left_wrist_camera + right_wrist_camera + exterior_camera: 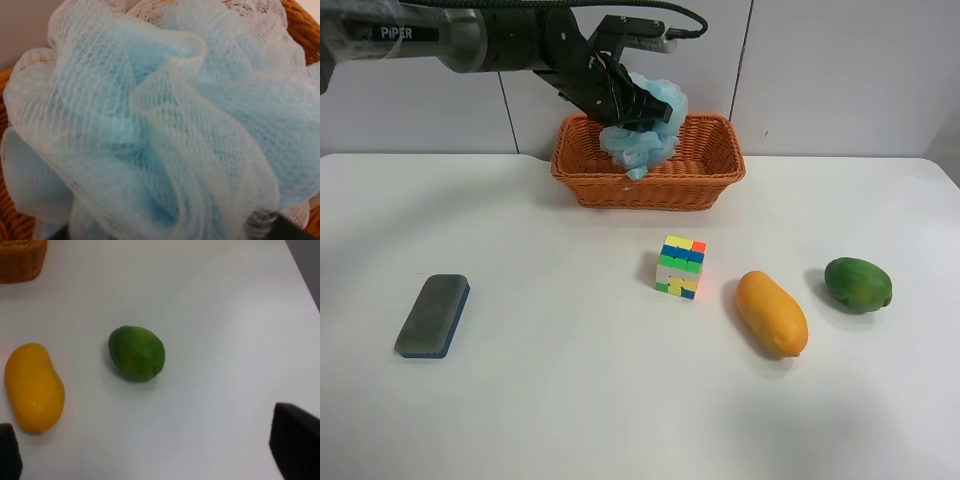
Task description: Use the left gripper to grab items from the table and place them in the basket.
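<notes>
The surface (pixel 570 400) is lit brightly and evenly; only soft shadows are cast, and the wrist views are sharp.

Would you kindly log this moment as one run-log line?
left hand: holds pouf over basket | right hand: open, empty | table: eraser, cube, orange fruit, green fruit

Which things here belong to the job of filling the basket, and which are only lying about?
Belong to the job: left end effector, shut on the bath pouf over the basket; eraser, puzzle cube, orange fruit, green fruit, waiting on the table.
Not in the job: right end effector, open, holding nothing.
</notes>
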You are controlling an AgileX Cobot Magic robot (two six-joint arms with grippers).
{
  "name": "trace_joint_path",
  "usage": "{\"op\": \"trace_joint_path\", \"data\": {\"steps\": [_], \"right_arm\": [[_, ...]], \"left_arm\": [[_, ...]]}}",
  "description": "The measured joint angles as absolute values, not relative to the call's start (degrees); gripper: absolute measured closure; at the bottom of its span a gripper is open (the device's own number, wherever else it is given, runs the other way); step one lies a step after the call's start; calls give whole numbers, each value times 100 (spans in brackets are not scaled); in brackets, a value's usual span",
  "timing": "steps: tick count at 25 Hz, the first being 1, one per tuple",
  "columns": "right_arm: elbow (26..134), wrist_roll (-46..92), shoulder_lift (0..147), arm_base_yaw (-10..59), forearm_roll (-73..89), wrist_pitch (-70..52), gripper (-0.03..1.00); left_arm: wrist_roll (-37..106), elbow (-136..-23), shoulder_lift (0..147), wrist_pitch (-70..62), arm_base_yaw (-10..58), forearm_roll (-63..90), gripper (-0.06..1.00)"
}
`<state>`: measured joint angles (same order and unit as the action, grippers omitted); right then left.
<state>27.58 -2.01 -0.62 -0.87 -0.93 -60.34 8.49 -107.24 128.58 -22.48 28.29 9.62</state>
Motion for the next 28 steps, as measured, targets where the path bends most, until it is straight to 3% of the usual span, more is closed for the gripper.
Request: {"op": "trace_joint_path", "data": {"steps": [3, 5, 14, 25, 28], "right_arm": [[2758, -201, -62, -87, -93, -6034, -3], [2758, -201, -62, -87, -93, -6034, -3], [2758, -201, -62, -87, -93, -6034, -3], [2758, -201, -62, -87, -93, -6034, -3], [2758, -201, -62, -87, -93, -6034, -3]], "left_arm": [[828, -10724, 12858, -2290, 2829, 973, 8], [828, -10724, 12858, -2377, 2829, 972, -1], [606, -10724, 12337, -3454, 2794, 655, -5], [-506, -10724, 9759, -6633, 2654, -1473, -5], [-633, -10573, 8936, -6836, 2642, -1827, -5]]}}
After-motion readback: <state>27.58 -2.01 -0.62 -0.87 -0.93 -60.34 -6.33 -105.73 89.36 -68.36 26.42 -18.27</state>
